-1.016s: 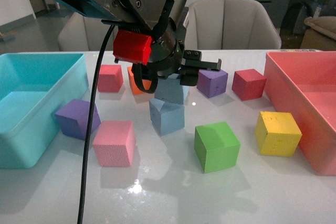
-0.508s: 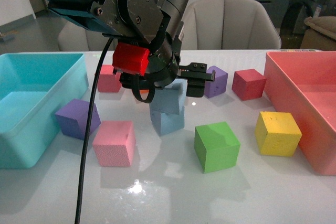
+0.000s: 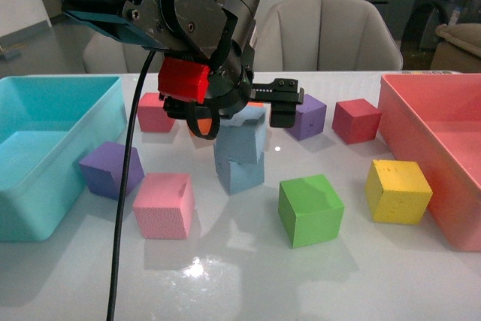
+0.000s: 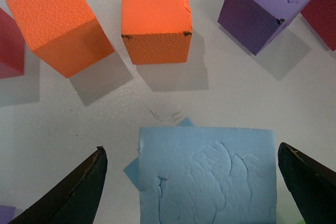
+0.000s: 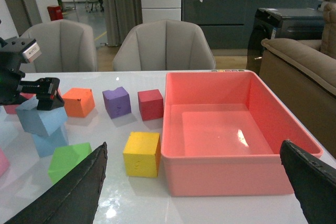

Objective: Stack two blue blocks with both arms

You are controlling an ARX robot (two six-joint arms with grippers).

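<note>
Two pale blue blocks are stacked mid-table: the upper block (image 3: pixel 242 140) sits skewed on the lower block (image 3: pixel 240 174). My left gripper (image 3: pixel 240 114) is open just above and around the upper block. In the left wrist view the upper block (image 4: pixel 207 177) lies between the spread fingers (image 4: pixel 79 192) without touching them, and a corner of the lower block (image 4: pixel 131 174) peeks out. My right gripper (image 5: pixel 193 144) is open and empty, off to the right facing the pink bin (image 5: pixel 231 171). It is out of the front view. The stack (image 5: pixel 42 116) shows far off in the right wrist view.
A turquoise bin (image 3: pixel 45 148) stands at the left and a pink bin (image 3: pixel 436 148) at the right. Around the stack are a green cube (image 3: pixel 310 208), yellow cube (image 3: pixel 398 189), pink cube (image 3: pixel 164 204), two purple cubes (image 3: pixel 111 169), red cubes and two orange cubes (image 4: pixel 156 17).
My left gripper has lowered the upper blue block onto the lower one. Its fingers now stand apart from the block.
</note>
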